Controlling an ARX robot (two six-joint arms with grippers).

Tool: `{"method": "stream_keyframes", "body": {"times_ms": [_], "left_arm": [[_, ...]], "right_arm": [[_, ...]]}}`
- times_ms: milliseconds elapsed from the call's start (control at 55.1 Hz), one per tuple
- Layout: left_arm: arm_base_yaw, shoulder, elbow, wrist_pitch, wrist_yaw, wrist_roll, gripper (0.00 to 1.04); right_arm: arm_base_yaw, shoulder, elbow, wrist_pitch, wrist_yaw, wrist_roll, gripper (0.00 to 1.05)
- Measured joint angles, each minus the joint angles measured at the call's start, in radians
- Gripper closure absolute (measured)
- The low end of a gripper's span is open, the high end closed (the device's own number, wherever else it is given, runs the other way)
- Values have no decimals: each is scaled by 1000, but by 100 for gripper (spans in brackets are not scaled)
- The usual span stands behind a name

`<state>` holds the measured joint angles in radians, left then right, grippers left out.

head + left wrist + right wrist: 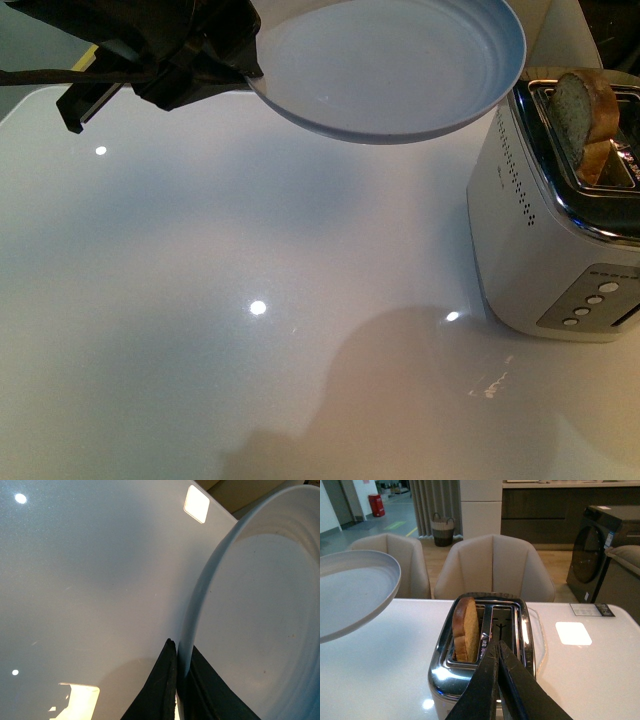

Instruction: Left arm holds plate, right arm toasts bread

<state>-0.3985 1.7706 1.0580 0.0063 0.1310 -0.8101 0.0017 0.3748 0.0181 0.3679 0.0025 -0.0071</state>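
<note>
My left gripper [246, 76] is shut on the rim of the pale blue-grey plate [390, 65] and holds it in the air, tilted, above the table's far side, next to the toaster. In the left wrist view the gripper [179, 652] pinches the plate's rim [200, 585] between its two black fingers. The bread [582, 112] stands upright in one slot of the white and chrome toaster [545, 230], its top sticking out. In the right wrist view my right gripper [496, 645] is shut and empty, just above the toaster's [445, 675] near end, beside the bread [466, 628]. The plate [350, 592] shows there too.
The glossy white table [200, 300] carries the toaster. The toaster's buttons [595, 300] face the front. Two beige chairs [492, 567] stand behind the table's far edge, with a dark appliance [600, 550] further back.
</note>
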Motion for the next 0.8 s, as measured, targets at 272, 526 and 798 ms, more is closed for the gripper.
{"method": "stream_keyframes", "body": {"times_ms": [272,526,798], "left_arm": [[0,0,0,0,0,0,102],[0,-1,0,0,0,0,102],[0,-2,0,0,0,0,102]], "right_arm": [[0,-94,0,-87,0,0,103],[0,-166,0,-158,0,0,103],[0,-336,0,-355,-1,0,103]]}}
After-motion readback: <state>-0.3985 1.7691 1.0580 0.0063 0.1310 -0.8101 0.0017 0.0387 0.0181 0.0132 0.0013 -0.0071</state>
